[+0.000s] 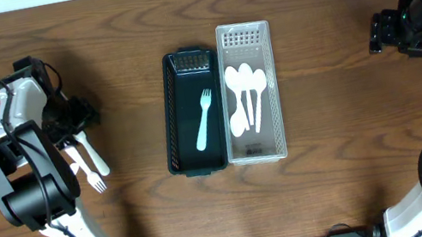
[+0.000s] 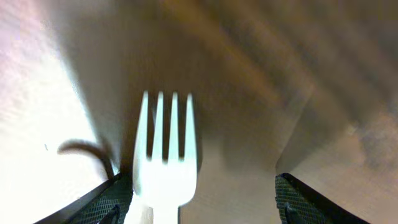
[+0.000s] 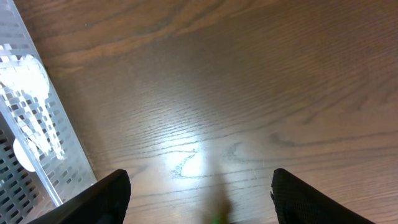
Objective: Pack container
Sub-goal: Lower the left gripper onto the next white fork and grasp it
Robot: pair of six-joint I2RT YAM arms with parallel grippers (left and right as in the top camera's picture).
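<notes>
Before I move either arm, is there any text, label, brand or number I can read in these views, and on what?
No text reads in any view.
Clear tray: a small grey mark on its floor at the near end, too small to read.
Dark tray, spoons, fork in the left wrist view: nothing printed shows.

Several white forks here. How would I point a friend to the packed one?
Mid-table, two long trays sit side by side. In the dark green tray lies one white fork, alone. The other forks lie on bare wood; the clear tray holds spoons.
</notes>
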